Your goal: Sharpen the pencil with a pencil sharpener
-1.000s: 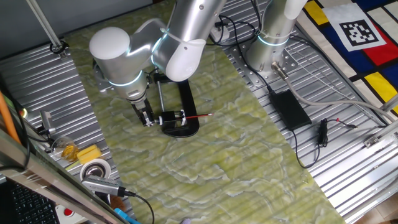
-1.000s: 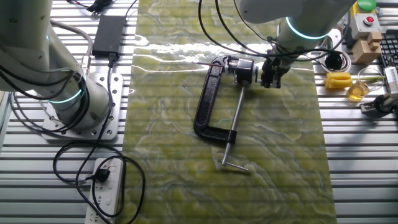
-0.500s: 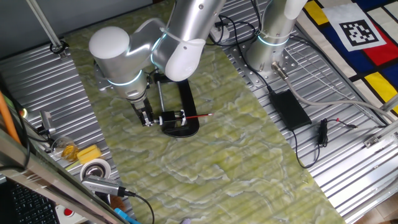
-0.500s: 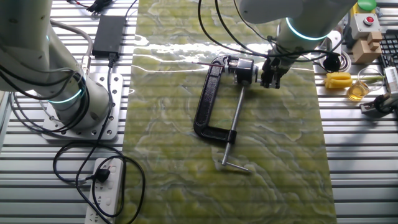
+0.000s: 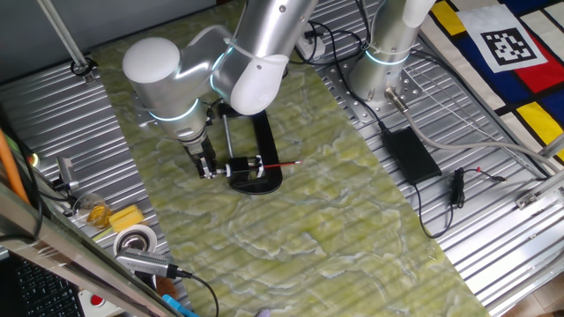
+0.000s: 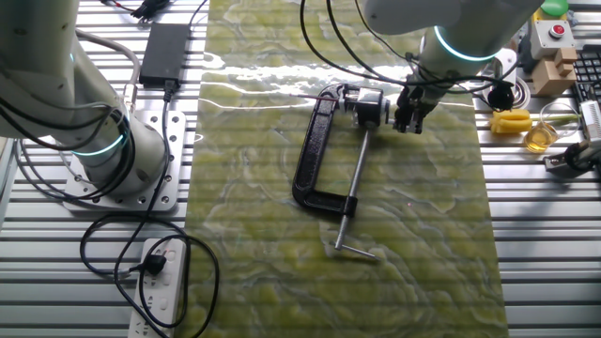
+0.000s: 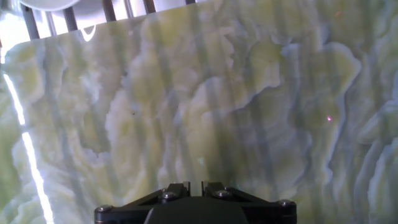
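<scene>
The C-clamp (image 5: 256,174) is black, with an oval base, a C-shaped frame (image 6: 315,150) and a silver rod (image 6: 359,171), and it lies on the green mat. The thin red pencil (image 5: 284,165) sticks out of its right side in one fixed view. My gripper (image 5: 208,171) points down at the mat just left of the sharpener's small white and black end part (image 5: 231,167). In the other fixed view the gripper (image 6: 408,122) is right of that part. In the hand view the gripper (image 7: 194,185) has its jaws close together, with only green mat (image 7: 205,93) ahead.
A flat black power brick (image 5: 410,151) and a black cable with red wires (image 5: 458,187) lie on the metal table at right. A second arm's base (image 5: 379,75) stands at the back. A yellow block (image 5: 126,217) and a tape roll (image 5: 135,239) sit at front left.
The gripper has not moved. The clamp and pencil have not moved.
</scene>
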Tool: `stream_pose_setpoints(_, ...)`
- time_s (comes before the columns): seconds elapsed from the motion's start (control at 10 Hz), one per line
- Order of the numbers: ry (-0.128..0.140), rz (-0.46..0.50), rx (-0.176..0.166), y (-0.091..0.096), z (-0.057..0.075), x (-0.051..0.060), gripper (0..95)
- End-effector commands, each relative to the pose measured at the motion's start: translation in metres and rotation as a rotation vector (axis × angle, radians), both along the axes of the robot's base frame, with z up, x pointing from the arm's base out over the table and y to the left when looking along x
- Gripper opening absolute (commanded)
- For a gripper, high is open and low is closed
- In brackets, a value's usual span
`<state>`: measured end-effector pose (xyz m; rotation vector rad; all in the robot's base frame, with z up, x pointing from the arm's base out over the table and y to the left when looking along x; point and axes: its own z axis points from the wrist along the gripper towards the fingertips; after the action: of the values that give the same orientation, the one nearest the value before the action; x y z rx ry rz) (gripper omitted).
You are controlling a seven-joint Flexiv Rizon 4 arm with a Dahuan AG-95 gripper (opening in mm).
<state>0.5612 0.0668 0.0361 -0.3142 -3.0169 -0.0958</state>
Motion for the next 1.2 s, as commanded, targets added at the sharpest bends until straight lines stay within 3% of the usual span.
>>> stream_pose_setpoints(0.1,0.000,-0.001,0.003,0.0004,0.0020,0.0003,0.0)
stream_pose_setpoints(1.2,-0.013,0.043,-0.008,-0.0047,-0.0029,-0.0028,0.0)
